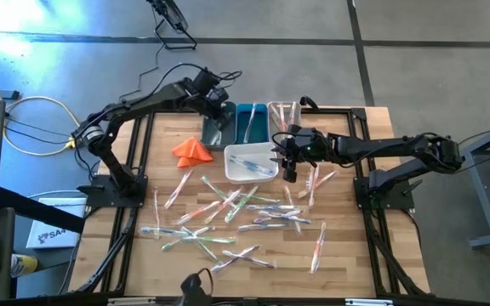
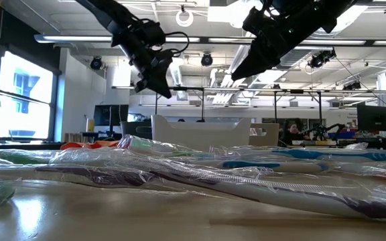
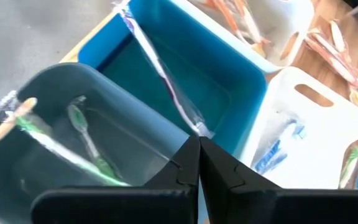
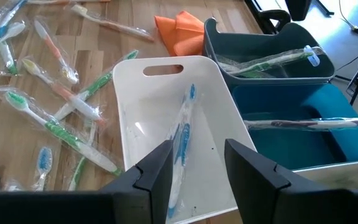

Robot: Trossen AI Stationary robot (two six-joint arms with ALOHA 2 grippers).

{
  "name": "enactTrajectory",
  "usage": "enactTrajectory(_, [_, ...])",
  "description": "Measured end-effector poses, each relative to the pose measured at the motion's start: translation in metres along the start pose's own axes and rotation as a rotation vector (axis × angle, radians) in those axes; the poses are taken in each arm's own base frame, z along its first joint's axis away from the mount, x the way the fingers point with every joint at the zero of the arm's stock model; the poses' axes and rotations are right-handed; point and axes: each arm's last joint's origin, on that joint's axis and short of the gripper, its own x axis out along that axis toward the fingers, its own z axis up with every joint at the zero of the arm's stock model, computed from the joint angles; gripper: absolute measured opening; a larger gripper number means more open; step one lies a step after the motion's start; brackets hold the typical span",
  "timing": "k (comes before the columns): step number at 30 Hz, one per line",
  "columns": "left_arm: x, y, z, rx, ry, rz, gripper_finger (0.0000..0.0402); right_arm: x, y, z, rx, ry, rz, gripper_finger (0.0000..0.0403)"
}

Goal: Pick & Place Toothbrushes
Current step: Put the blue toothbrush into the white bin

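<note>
Toothbrushes (image 1: 228, 217) mostly lie scattered on the table, well below and in front of the right gripper (image 4: 194, 165), which hovers open and empty directly over the white bin (image 4: 135, 102) holding a blue one. Farther off, the left gripper (image 3: 199, 163), shut on nothing, hangs above the grey bin (image 3: 55, 93). A drop looks finished; next comes reaching for another brush.

White bin (image 4: 166, 124) holding a blue-handled toothbrush (image 4: 180, 146); teal-blue bin (image 4: 303, 134); dark grey bin (image 4: 272, 62) with green-handled toothbrush (image 3: 73, 152); orange folded cloth (image 4: 179, 31); light striped wooden table (image 4: 48, 81); black grippers.
</note>
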Motion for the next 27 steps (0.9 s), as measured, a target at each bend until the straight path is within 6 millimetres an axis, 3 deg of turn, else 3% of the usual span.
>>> enactTrajectory(27, [0.012, -0.061, 0.003, 0.149, -0.074, -0.124, 0.0008, 0.0, 0.0, 0.0, -0.027, 0.001, -0.004, 0.0137])
